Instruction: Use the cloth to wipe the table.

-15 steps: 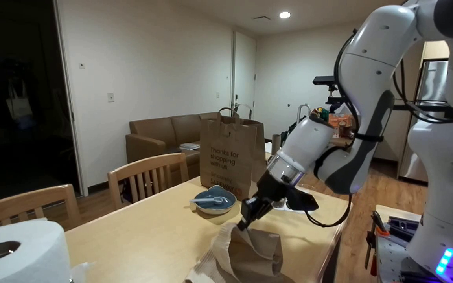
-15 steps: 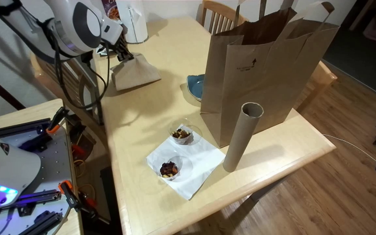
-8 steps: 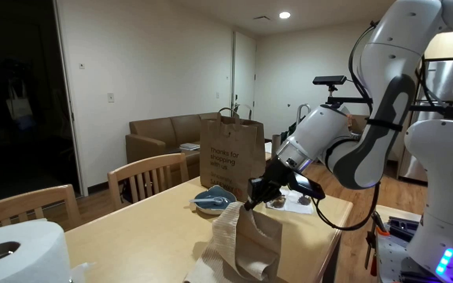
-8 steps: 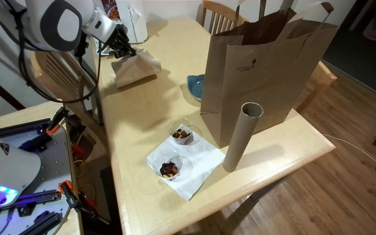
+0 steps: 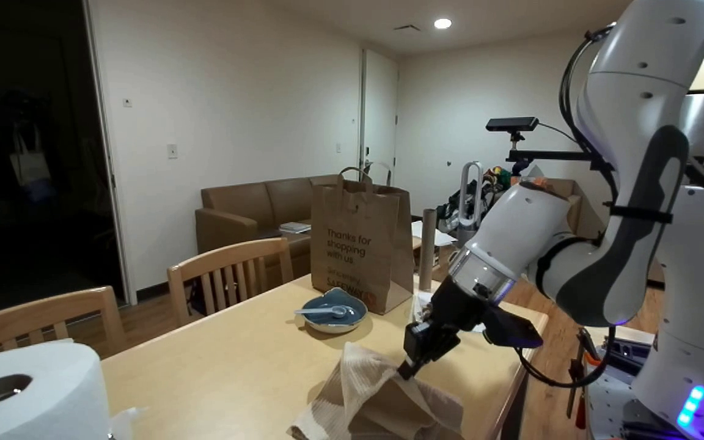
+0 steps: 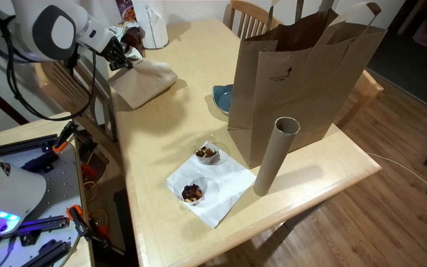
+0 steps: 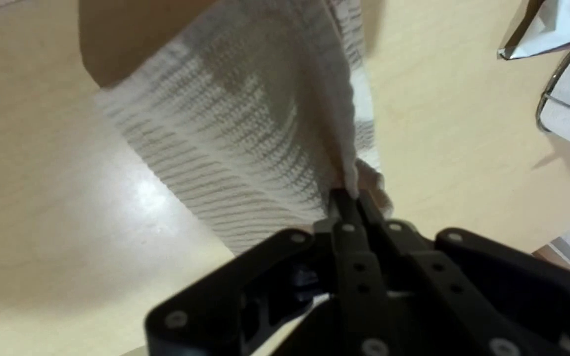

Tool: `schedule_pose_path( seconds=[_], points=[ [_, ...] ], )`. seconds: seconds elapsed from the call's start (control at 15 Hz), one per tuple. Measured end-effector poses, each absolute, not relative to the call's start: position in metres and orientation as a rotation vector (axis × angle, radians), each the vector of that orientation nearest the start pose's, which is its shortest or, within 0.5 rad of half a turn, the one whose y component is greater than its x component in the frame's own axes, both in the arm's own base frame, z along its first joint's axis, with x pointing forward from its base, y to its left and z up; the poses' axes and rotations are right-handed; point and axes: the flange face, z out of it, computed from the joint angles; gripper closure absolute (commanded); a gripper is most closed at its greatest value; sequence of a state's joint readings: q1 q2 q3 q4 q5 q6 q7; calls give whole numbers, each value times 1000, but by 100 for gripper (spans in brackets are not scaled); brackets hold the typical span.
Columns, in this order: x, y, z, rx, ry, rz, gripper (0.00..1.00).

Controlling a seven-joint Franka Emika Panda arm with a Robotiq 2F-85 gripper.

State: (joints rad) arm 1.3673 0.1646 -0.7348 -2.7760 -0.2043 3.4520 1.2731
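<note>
A beige ribbed cloth (image 5: 367, 391) lies crumpled on the light wooden table (image 5: 217, 373). It also shows in an exterior view (image 6: 145, 83), where its left corner reaches the table's edge. My gripper (image 5: 406, 369) is low over the table and tilted, with its fingertips shut on the top of the cloth; it shows too in an exterior view (image 6: 129, 66). In the wrist view the fingertips (image 7: 356, 198) pinch a fold of the cloth (image 7: 225, 143), which spreads out in front of them. Part of the cloth is cut off at the bottom in an exterior view.
A blue bowl (image 5: 321, 319) with a spoon stands near the brown paper bag (image 5: 352, 244). A cardboard tube (image 6: 275, 159) and a white napkin (image 6: 232, 181) with two clear cups of nuts are further along. A paper towel roll (image 6: 154, 26) and snack bags (image 6: 131, 39) stand at the far end.
My gripper rose a little with the cloth, then came down and moved towards the table edge on the robot base's side. The cloth is dragged along and lies flatter.
</note>
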Motion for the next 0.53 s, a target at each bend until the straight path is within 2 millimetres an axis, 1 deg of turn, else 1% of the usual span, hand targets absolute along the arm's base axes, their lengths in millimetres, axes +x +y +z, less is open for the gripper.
schedule_pose_path(
  seconds=[0.2, 0.4, 0.53],
  points=[
    [338, 253, 238, -2652, 556, -558, 99],
    [338, 253, 238, -2651, 558, -559, 99],
    [341, 252, 241, -2629, 593, -551, 99]
  ],
)
